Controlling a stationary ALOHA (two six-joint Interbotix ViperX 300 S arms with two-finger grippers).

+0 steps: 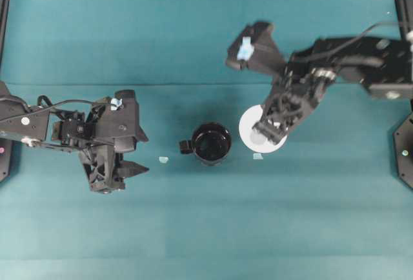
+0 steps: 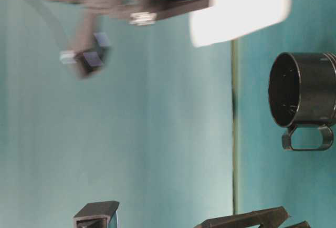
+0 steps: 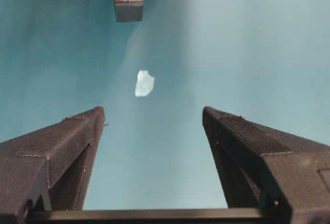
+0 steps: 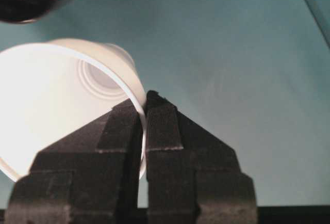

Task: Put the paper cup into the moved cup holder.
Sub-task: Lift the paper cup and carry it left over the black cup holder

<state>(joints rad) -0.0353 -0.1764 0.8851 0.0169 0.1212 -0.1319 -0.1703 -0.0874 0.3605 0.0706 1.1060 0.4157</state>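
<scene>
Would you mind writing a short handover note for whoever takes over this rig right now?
Right gripper: shut on the paper cup, pinching its rim wall.
Left gripper: open, empty, parked left of the cup holder.
Cup holder: upright on the table, empty, handle towards the left gripper.
Done: cup grasped, beside the holder.
Left: carry it over the holder, lower it in, release.

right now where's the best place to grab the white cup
By its thin rim, from above, one finger inside the wall and one outside. The cup is a wide open cone, too broad to span, so pinching the wall suits it. The right claw is shut on the rim just that way.
</scene>
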